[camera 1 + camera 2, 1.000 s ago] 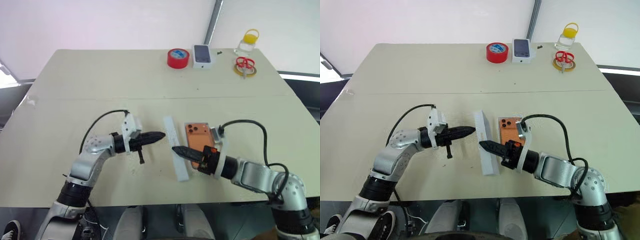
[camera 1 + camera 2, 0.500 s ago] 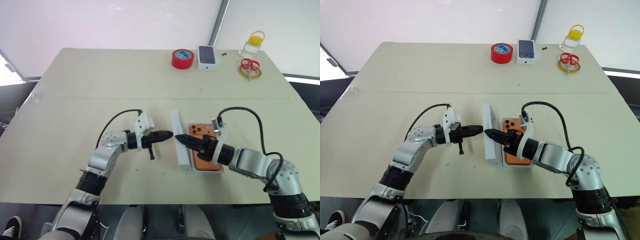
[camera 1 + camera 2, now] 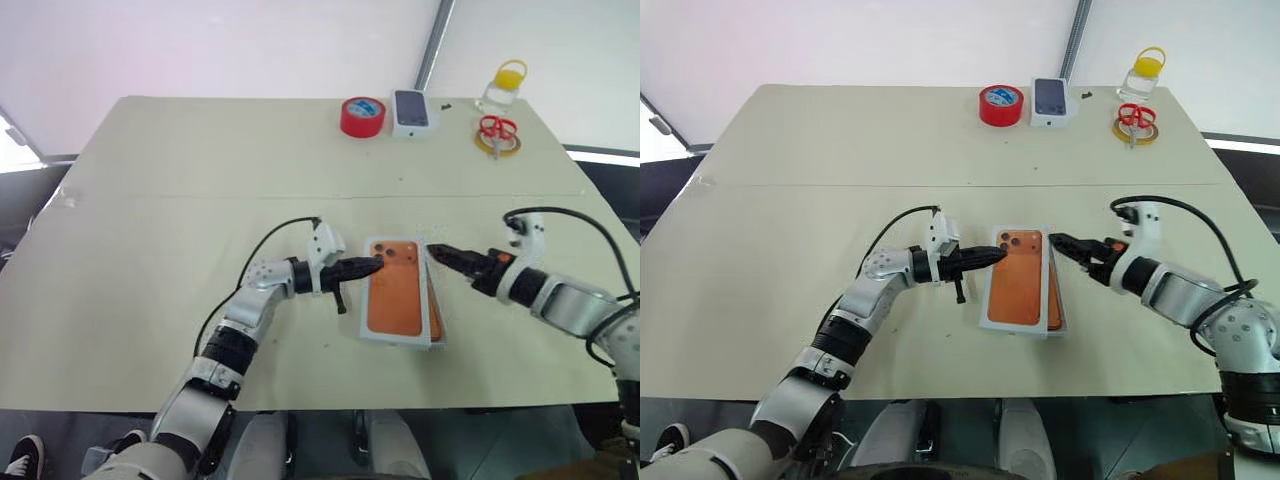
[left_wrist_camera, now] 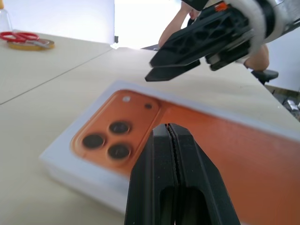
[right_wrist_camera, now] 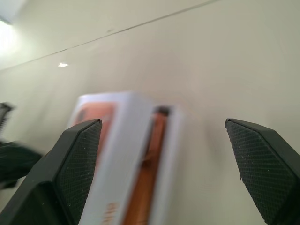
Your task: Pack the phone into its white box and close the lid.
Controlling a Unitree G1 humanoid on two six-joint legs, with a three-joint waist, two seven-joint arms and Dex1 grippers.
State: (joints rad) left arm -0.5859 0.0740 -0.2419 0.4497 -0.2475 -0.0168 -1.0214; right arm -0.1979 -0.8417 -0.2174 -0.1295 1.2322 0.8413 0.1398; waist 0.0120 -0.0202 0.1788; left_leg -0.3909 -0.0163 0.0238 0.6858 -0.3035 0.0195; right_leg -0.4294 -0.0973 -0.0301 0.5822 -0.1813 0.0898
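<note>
Both pincers now flank the lid, tipped flat over the white box.

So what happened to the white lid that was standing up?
The lid tipped rightward and lies askew on the white box. The right gripper opened and drew back; the shut left gripper followed the lid. The red tape and scissors stayed put.
</note>
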